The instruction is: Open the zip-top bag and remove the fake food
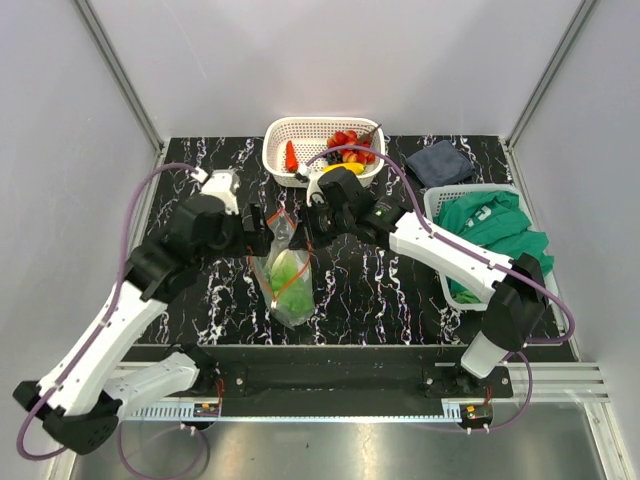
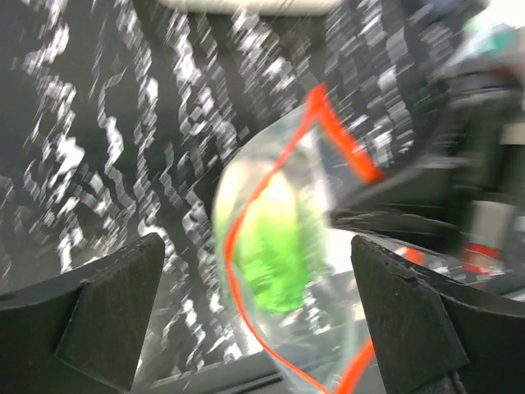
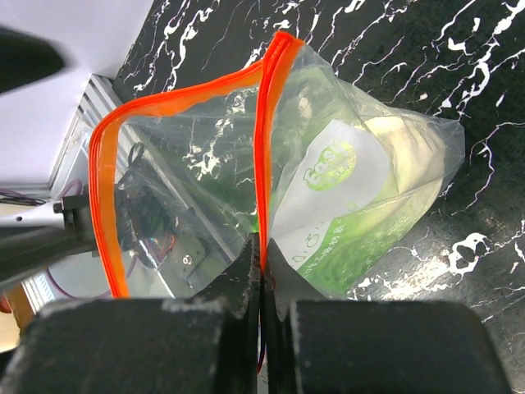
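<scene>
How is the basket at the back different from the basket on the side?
The back basket holds toy food; the side basket holds a green cloth. The back basket's floor partly shows between the toys; the side basket is mostly covered, with the cloth spilling over its rim. Both are white lattice plastic.

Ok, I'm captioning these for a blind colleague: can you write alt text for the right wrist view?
The right gripper, shut, pinches the orange zip strip of the clear zip-top bag, whose mouth gapes open to the left. Green leafy fake food shows inside the bag, with a black, white-veined table behind it.
</scene>
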You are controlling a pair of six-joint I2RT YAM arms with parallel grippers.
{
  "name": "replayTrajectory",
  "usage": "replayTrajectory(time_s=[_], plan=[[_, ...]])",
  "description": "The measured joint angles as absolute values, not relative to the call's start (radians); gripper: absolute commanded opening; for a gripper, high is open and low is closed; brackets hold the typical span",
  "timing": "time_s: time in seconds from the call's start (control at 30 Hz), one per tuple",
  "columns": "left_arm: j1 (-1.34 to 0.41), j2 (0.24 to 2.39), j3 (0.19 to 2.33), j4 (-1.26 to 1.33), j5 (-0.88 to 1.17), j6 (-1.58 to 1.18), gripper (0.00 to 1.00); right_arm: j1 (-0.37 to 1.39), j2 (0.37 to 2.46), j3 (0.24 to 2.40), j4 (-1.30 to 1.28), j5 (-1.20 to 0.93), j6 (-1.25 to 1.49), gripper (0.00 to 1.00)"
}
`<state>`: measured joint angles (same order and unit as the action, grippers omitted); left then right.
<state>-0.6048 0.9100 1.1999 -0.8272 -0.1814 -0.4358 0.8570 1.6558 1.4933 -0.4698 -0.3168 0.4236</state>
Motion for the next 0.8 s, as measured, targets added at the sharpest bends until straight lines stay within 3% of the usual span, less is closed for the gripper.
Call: replayTrajectory(time_s=[0.17,0.27,0.3,0.37,0.4,0.5,0.53,0.57,0.7,0.73,0.77,0.8], plan=[[-0.605,1.007,1.164,-0.876,-0.207,-0.430,0.99,0.857,1.655,1.492,-0.469,-0.333,0.414,0.00],[-0.598,1.015,1.134,-0.881,-0.193,-0.421,0.90,0.857,1.655,1.490,-0.470,-0.335,0.408,0.00],[-0.593,1.015,1.125,-0.880,-0.181,-0.417,0.76,0.857,1.655,1.490,-0.469,-0.335,0.407,0.00],[-0.575,1.017,1.103,-0.867,-0.150,-0.414,0.58,0.857,1.655,1.488,-0.469,-0.335,0.405,0.00],[-0.567,1.018,1.095,-0.864,-0.138,-0.415,0.39,0.857,1.655,1.487,-0.469,-0.335,0.404,0.00],[-0.533,1.024,1.072,-0.857,-0.100,-0.403,0.20,0.857,1.654,1.485,-0.470,-0.335,0.402,0.00],[-0.523,1.024,1.070,-0.859,-0.089,-0.398,0.05,0.857,1.654,1.485,-0.470,-0.335,0.400,0.00],[-0.516,1.022,1.070,-0.856,-0.083,-0.393,0.00,0.857,1.654,1.485,-0.469,-0.335,0.398,0.00],[-0.508,1.002,1.072,-0.846,-0.066,-0.388,0.00,0.857,1.654,1.485,-0.469,-0.335,0.392,0.05],[-0.508,0.994,1.073,-0.847,-0.059,-0.390,0.00,0.857,1.654,1.485,-0.469,-0.335,0.390,0.12],[-0.508,0.986,1.075,-0.847,-0.052,-0.393,0.00,0.857,1.654,1.485,-0.469,-0.334,0.388,0.27],[-0.508,0.978,1.080,-0.848,-0.047,-0.398,0.00,0.857,1.654,1.486,-0.470,-0.332,0.386,0.29]])
